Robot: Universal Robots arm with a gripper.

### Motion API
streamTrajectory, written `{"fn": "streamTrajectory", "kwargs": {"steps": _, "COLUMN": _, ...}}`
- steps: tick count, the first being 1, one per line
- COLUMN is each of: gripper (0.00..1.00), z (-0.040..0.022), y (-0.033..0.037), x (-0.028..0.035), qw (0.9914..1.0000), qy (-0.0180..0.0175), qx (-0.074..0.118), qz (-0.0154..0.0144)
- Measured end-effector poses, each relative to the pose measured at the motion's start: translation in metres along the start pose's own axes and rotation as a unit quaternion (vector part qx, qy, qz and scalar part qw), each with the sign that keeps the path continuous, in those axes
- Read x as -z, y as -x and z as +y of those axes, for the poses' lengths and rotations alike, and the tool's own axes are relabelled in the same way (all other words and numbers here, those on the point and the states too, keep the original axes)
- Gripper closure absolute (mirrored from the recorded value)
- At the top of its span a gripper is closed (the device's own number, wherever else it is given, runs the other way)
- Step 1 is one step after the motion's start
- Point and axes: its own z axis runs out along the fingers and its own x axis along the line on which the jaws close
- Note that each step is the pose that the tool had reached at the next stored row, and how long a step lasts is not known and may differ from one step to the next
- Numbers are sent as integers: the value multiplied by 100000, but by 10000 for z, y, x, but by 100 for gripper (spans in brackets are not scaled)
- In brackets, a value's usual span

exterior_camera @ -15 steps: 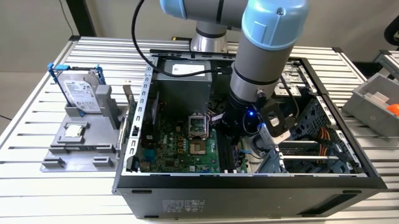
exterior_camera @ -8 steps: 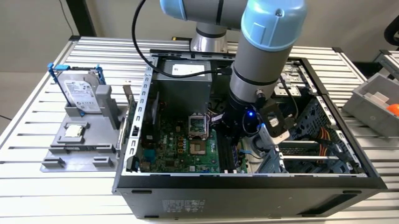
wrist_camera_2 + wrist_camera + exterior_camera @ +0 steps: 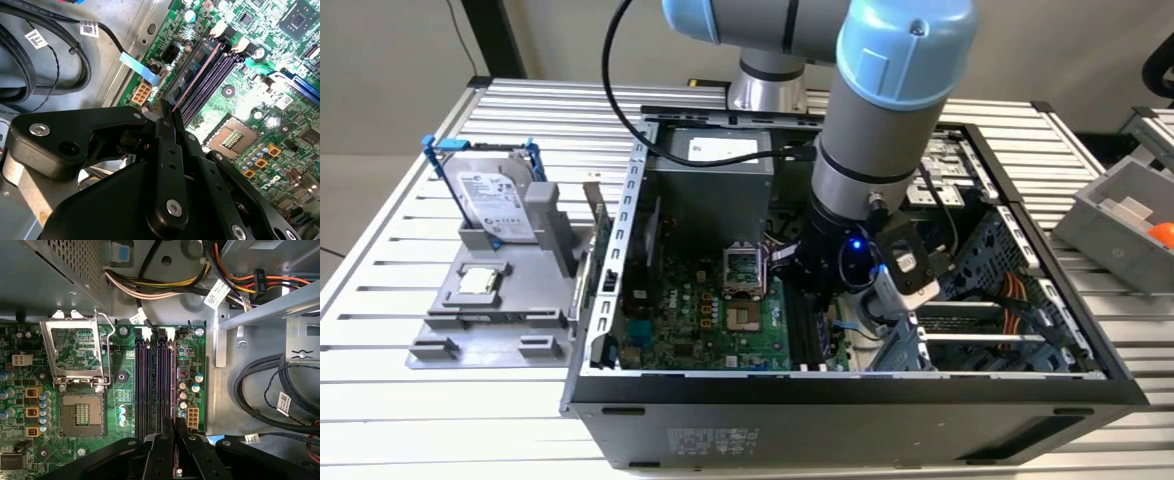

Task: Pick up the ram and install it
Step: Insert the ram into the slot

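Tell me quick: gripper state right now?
Gripper: shut on the ram, which stands edge-on in a memory slot on the motherboard.

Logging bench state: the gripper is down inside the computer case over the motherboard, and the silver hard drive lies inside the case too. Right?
No. The gripper is inside the computer case over the motherboard, but the silver hard drive stands in a grey holder outside the case, on the exterior view's left.

No text showing clearly enough to read. White cable tags (image 3: 89, 28), hard drive label (image 3: 495, 200), case sticker (image 3: 722, 441) carrying illegible print.
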Motion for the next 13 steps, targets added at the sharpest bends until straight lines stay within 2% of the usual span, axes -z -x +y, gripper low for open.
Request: {"fn": "streamTrajectory", "kwargs": {"steps": 13, "gripper": 100, "z": -7, "y": 1, "x": 24, "qw": 100000, "qy": -44, "qx": 3, "qz": 124}}
